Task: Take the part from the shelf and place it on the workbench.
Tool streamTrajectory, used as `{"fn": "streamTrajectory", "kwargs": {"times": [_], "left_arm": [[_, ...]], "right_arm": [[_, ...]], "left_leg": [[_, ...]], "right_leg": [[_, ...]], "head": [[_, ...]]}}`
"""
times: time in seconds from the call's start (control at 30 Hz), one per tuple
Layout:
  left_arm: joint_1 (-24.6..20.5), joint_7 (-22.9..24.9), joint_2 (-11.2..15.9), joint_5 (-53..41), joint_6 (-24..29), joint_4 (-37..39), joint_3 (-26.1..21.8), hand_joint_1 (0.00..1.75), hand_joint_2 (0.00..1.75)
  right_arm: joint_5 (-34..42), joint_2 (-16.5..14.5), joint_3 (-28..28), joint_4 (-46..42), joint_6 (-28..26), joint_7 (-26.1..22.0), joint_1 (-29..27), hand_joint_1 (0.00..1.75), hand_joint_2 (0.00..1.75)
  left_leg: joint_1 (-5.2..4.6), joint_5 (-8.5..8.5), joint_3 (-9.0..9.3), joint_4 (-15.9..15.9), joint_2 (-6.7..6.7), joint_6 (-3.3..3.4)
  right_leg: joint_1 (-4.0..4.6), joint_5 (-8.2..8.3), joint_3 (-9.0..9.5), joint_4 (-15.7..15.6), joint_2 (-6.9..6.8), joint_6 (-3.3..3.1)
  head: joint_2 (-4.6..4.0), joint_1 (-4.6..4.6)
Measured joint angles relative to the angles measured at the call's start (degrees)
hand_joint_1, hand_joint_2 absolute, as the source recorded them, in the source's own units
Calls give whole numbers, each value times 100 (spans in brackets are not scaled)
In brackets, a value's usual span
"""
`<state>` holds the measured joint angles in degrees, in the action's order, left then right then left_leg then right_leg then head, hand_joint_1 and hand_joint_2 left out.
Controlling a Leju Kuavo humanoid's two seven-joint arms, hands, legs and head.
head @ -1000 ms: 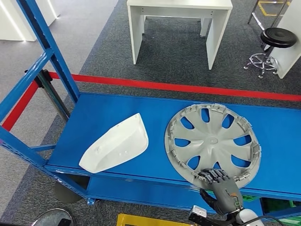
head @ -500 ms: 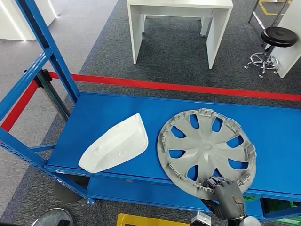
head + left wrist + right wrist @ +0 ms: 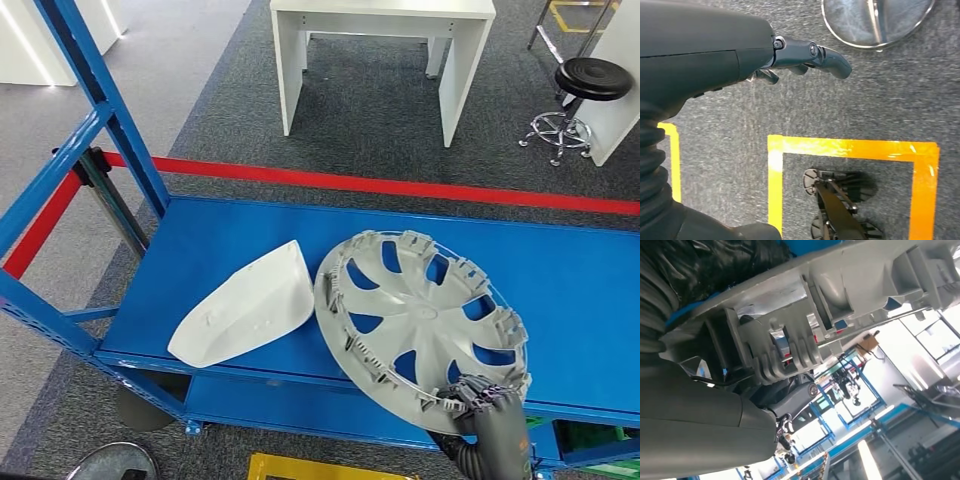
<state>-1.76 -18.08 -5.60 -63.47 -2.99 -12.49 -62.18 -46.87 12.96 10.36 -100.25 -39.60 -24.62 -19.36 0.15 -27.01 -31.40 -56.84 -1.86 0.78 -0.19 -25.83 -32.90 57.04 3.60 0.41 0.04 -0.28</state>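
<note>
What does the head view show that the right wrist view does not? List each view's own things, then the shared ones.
Head view: a white cover lying on the shelf, the hubcap's full disc tilted up off the shelf at its near edge, a red floor line, a white table and a stool.
Right wrist view: the hubcap's rim clips from close under, and bright ceiling lights.
Both: the blue shelf, and the grey hubcap held at its rim by the right hand.

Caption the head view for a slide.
Right hand grips the grey wheel cover at its near rim, tilted on the blue shelf.
</note>
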Motion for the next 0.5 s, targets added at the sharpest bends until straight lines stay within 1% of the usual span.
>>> {"fn": "streamTrajectory", "kwargs": {"times": [0.1,0.2,0.3,0.4,0.5], "left_arm": [[9,-246,-3,-26,-65,0,-2,0,0],[18,-549,-8,-80,-150,1,-1,0,0],[24,-712,-17,-125,-156,-1,0,0,0],[26,-774,-23,-147,-133,-2,-1,0,0],[27,-795,-28,-180,-119,0,-3,0,0]], "right_arm": [[541,-158,-95,-161,0,-373,-60,175,175],[1411,-359,-184,-389,2,-876,-122,175,175],[2346,-597,-268,-674,2,-1303,-166,175,175],[2925,-790,-302,-1042,-8,-1367,-181,175,175],[3178,-925,-329,-1434,-10,-1373,-178,175,175]], "left_leg": [[0,0,0,0,0,0],[0,0,0,0,0,0],[0,0,-1,0,0,0],[1,0,-3,0,0,-1],[1,1,-2,0,0,-1]], "right_leg": [[0,0,0,0,0,0],[0,0,-2,0,0,0],[0,0,-4,0,1,-1],[1,-1,-8,1,1,-1],[1,-1,-10,2,0,-2]], "head": [[0,0],[0,0],[0,-1],[0,-2],[0,-1]]}}
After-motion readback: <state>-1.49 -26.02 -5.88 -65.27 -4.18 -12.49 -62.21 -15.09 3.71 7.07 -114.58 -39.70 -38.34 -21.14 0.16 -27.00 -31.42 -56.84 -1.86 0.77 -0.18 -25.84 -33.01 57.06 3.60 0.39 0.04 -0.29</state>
